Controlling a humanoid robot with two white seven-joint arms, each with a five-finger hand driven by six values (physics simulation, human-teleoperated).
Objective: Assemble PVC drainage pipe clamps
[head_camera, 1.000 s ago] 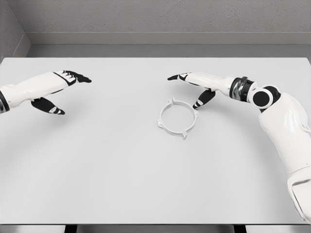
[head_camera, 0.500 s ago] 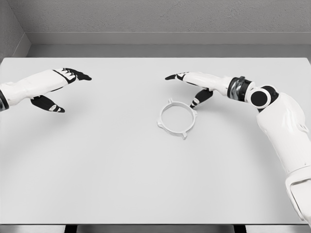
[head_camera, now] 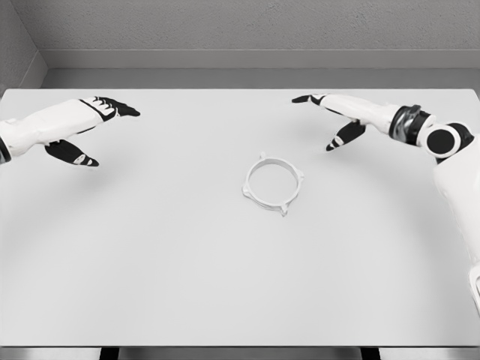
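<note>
A white ring-shaped pipe clamp [head_camera: 273, 183] lies flat near the middle of a pale grey counter [head_camera: 187, 270]. The right hand [head_camera: 335, 118] hovers up and to the right of it, apart, fingers spread and holding nothing. The left hand [head_camera: 84, 127] hovers far off at the left edge, likewise spread and empty.

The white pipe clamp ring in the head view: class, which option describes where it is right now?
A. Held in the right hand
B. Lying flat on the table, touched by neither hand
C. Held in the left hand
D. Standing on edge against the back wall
B. The clamp ring lies flat on the table, with the right hand and the left hand both open and apart from it.
</note>
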